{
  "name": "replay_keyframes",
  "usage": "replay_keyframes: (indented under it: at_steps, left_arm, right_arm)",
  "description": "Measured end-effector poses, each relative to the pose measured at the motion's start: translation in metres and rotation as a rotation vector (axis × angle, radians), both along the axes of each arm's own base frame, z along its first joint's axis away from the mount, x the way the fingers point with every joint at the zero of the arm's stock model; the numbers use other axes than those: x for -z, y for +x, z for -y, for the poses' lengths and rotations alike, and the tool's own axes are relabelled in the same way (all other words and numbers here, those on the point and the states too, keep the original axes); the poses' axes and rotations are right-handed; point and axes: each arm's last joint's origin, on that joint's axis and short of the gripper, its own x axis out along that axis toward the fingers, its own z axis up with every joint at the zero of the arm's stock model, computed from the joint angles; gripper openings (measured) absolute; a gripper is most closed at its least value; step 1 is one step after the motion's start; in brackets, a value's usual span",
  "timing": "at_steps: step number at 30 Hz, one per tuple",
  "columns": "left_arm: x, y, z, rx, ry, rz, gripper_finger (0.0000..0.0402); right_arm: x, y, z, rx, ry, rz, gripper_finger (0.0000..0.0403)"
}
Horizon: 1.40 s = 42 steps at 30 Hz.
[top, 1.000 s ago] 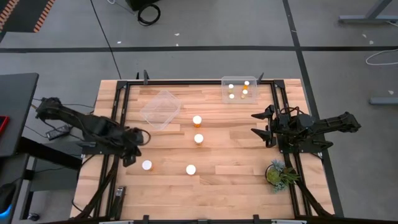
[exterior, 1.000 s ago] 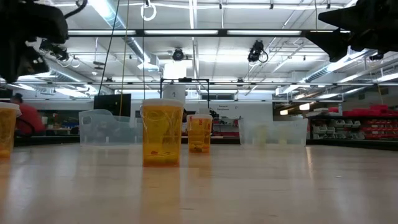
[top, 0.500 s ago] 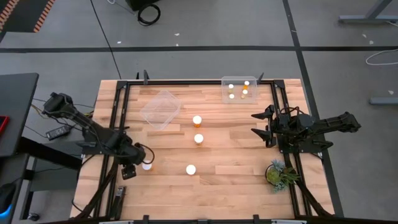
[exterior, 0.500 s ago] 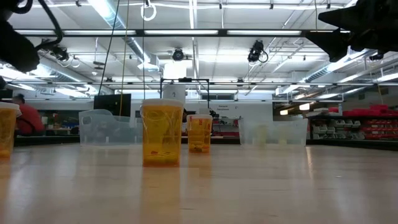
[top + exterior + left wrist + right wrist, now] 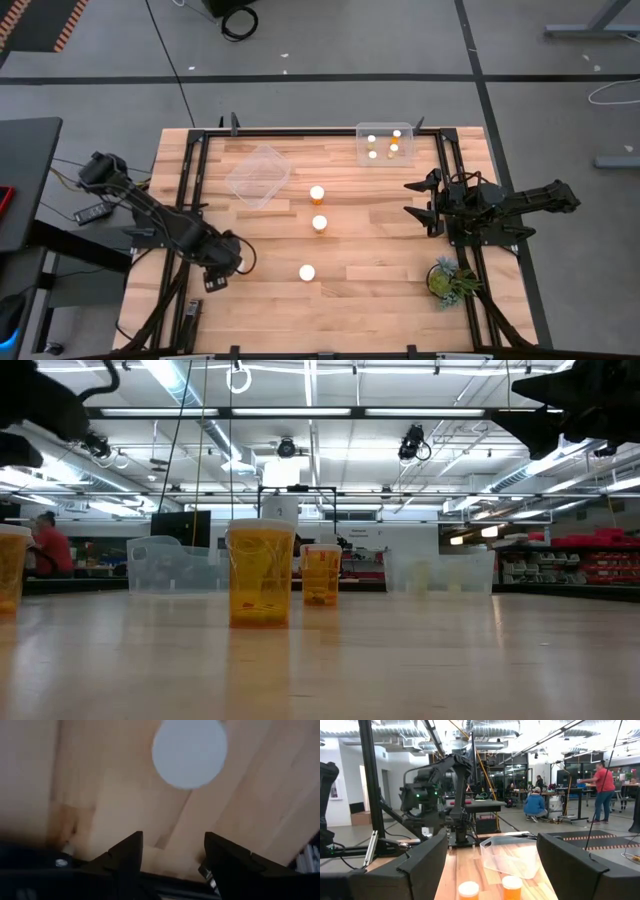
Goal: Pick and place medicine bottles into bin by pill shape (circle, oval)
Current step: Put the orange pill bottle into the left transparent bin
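Two clear bins, four bottles sorted, left arm over a bottle.

The lidless bin (image 5: 386,144) at the table's (image 5: 380,280) far edge holds four medicine bottles (image 5: 372,154); the tilted bin (image 5: 258,176) to its left looks empty. Three bottles (image 5: 319,223) stand on open wood between. The left gripper (image 5: 172,851), fingers apart, hangs above a white-capped bottle (image 5: 189,752) near the left rail. The right gripper (image 5: 412,212) waits wide open beside the plant (image 5: 447,277).

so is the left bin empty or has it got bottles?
Empty. From above, the left bin shows only clear plastic over wood, with no white caps. The right bin holds four capped bottles.
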Motion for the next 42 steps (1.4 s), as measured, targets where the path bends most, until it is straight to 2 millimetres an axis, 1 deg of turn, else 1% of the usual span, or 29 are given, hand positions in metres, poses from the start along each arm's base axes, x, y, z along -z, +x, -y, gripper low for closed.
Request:
replay_keyframes:
  at_steps: [2, 5, 12, 15, 20, 26, 30, 34, 42]
  left_arm:
    - [-0.004, 0.005, 0.002, -0.002, 0.032, 0.009, 0.0222]
    - [-0.004, 0.01, 0.005, -0.003, 0.066, 0.008, 0.0222]
    - [0.009, 0.015, 0.008, -0.002, 0.118, -0.066, 0.0222]
    - [0.015, 0.019, 0.01, -0.029, 0.128, -0.082, 0.0226]
    - [0.02, 0.026, 0.011, -0.017, 0.124, -0.077, 0.0259]
    - [0.02, 0.032, 0.01, -0.023, 0.093, -0.036, 0.0315]
    - [0.02, 0.032, 0.01, -0.009, 0.112, -0.016, 0.0342]
    - [0.02, 0.033, 0.01, -0.009, 0.131, -0.001, 0.0352]
    - [0.02, 0.033, 0.009, -0.028, 0.15, 0.01, 0.0352]
  right_arm:
    - [0.0, 0.0, 0.0, 0.0, 0.0, 0.0, 0.0314]
    - [0.0, 0.0, 0.0, 0.0, 0.0, 0.0, 0.0314]
    - [0.0, 0.0, 0.0, 0.0, 0.0, 0.0, 0.0314]
    - [0.0, 0.0, 0.0, 0.0, 0.0, 0.0, 0.0314]
    - [0.0, 0.0, 0.0, 0.0, 0.0, 0.0, 0.0314]
    - [0.0, 0.0, 0.0, 0.0, 0.0, 0.0, 0.0314]
    - [0.0, 0.0, 0.0, 0.0, 0.0, 0.0, 0.0314]
    - [0.0, 0.0, 0.0, 0.0, 0.0, 0.0, 0.0314]
    - [0.0, 0.0, 0.0, 0.0, 0.0, 0.0, 0.0314]
